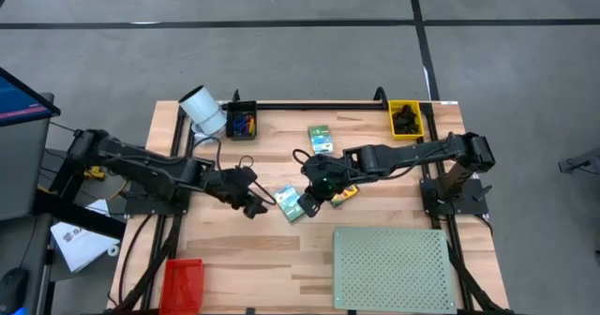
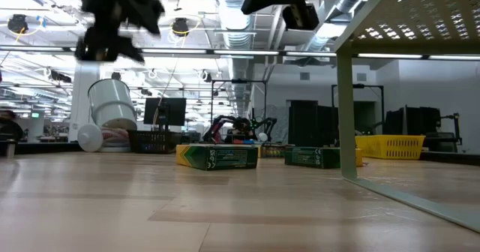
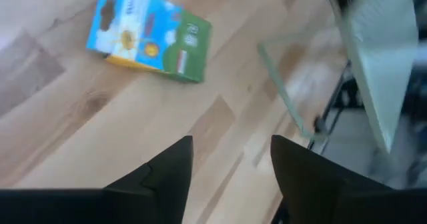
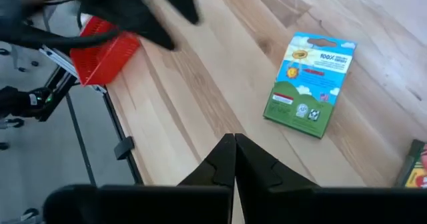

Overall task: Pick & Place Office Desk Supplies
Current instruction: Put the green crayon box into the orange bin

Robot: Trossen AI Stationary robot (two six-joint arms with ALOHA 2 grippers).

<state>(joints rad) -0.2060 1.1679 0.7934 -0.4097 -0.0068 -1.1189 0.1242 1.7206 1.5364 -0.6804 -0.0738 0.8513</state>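
Overhead, two dark robot arms meet at mid-table, with a green box (image 1: 289, 202) lying flat on the wood between their grippers.

Left gripper (image 1: 251, 205) hangs above the table with its jaws spread and nothing between them; the box lies ahead of and just beyond those jaws, touched by neither finger. Right gripper (image 1: 314, 189) sits close on the box's other side, jaws clenched together and empty. A second green box (image 1: 321, 139) and a yellow-orange crayon box (image 1: 344, 194) lie nearby. Likely risks: the two grippers are so close that a reach by either could strike the other, and a flat box may slide away instead of being gripped.
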